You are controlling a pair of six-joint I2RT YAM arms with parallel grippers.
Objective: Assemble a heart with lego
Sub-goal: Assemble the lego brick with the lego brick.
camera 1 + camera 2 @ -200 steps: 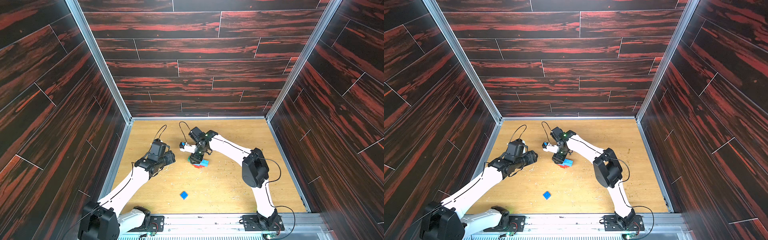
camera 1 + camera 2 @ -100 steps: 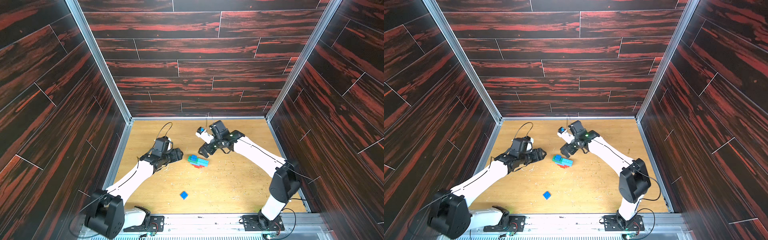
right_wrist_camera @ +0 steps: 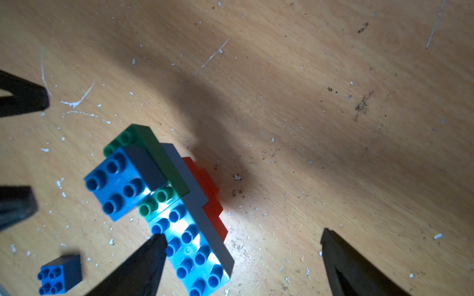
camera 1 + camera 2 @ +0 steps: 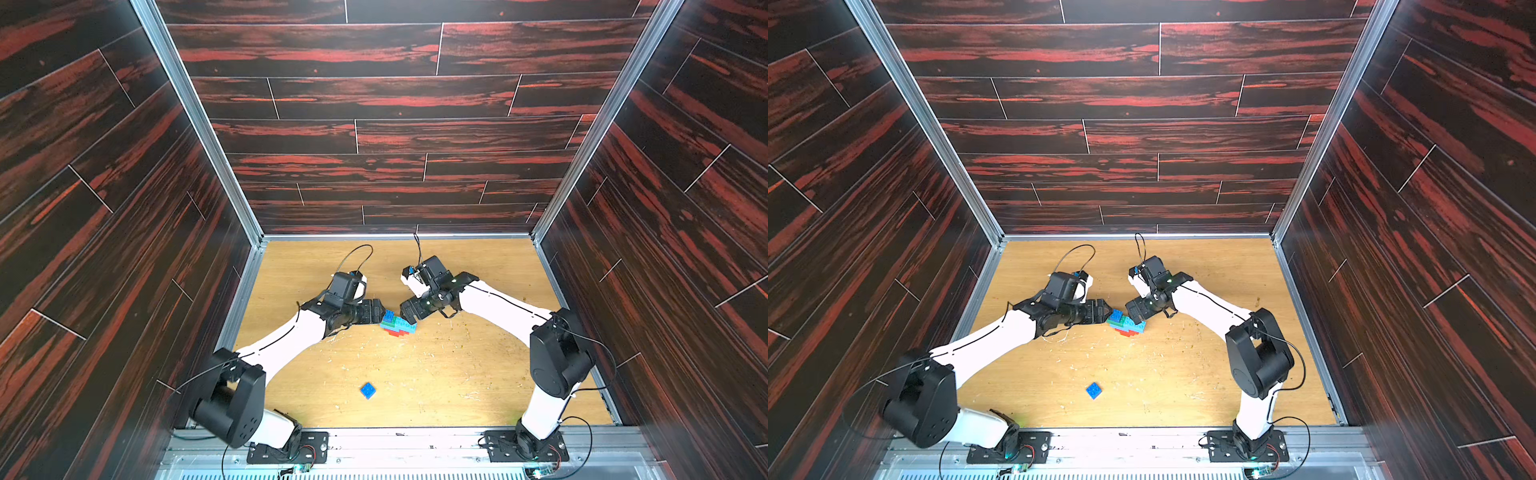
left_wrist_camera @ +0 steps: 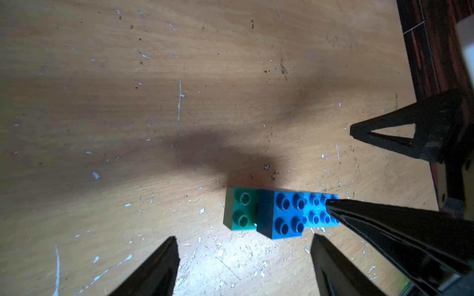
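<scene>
While both arms stretch from their bases at the near edge inward and low over the light wooden counter (image 4: 457, 374), their white forearms slant toward each other and the two tools face one another across the heart (image 4: 398, 326) (image 4: 1126, 324), a small stepped cluster of studded plastic bricks near the middle of the counter.

The left tool (image 4: 376, 314) (image 5: 243, 237) stands open and holds nothing, its tips just short of the heart's dark blue end. The right tool (image 4: 409, 318) (image 3: 242, 233) is spread wide as well. One of its fingertips (image 3: 159, 239) lies over the studs of the long light blue brick; whether it touches cannot be told.

The heart (image 3: 166, 200) has its studs facing up. A dark blue square sits on a green brick, with light blue beneath and red-orange steps lowest. Its long axis runs from one tool to the other, the right end slightly nearer the bases.

A loose dark blue square brick (image 4: 368, 390) (image 3: 60, 278) lies well apart, toward the near edge.
</scene>
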